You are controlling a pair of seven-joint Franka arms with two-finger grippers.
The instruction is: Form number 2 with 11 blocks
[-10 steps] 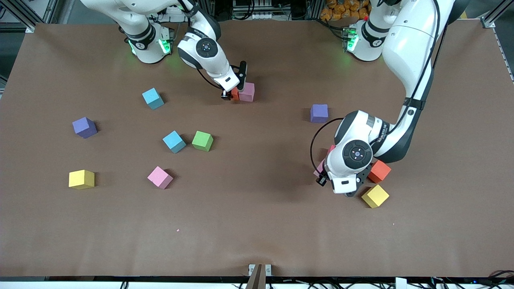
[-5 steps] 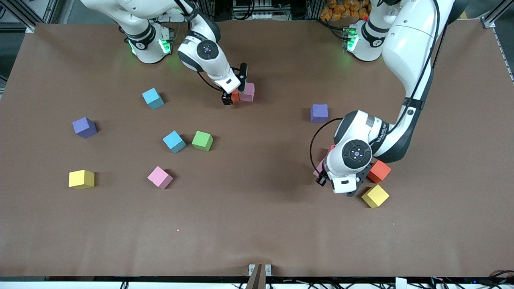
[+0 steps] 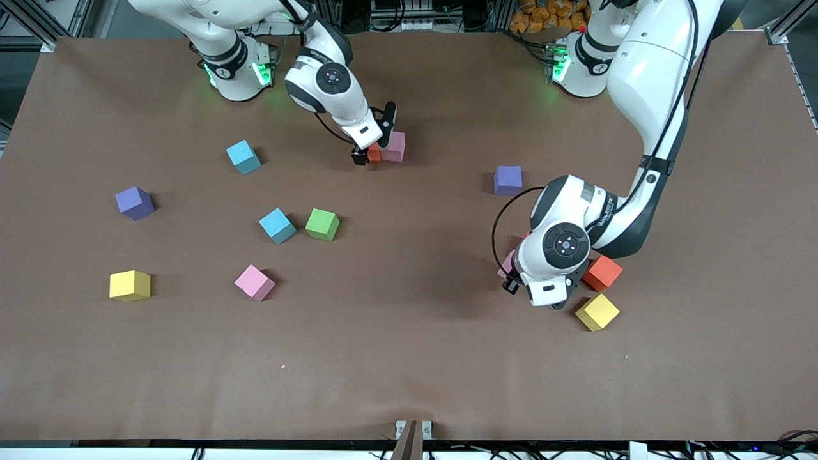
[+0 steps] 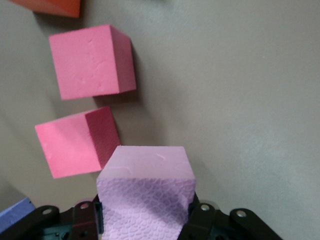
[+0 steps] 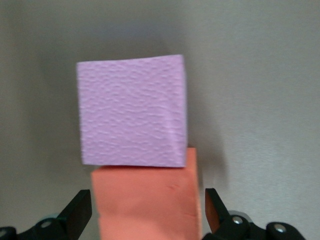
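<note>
My right gripper [image 3: 374,137] stands open around an orange block [image 5: 145,205] on the table, with a gap at each finger. A pale pink block [image 5: 131,110] touches that orange block [image 3: 374,153] and shows beside it [image 3: 394,145] near the robots' bases. No number 2 shape shows. My left gripper [image 4: 145,220] is shut on another pale pink block [image 4: 145,192], partly hidden under the hand [image 3: 508,263]. Two crimson blocks [image 4: 91,61] [image 4: 75,142] lie just past it. An orange block [image 3: 602,272] and a yellow block [image 3: 597,312] lie beside the left hand.
Loose blocks lie toward the right arm's end: two cyan [image 3: 243,156] [image 3: 277,225], green [image 3: 322,224], purple [image 3: 135,203], pink [image 3: 254,282], yellow [image 3: 130,285]. Another purple block [image 3: 508,179] sits between the two hands.
My right gripper has opened off the orange block, which stays against the pink one. The left hand has shifted slightly toward the bases with its pink block.
</note>
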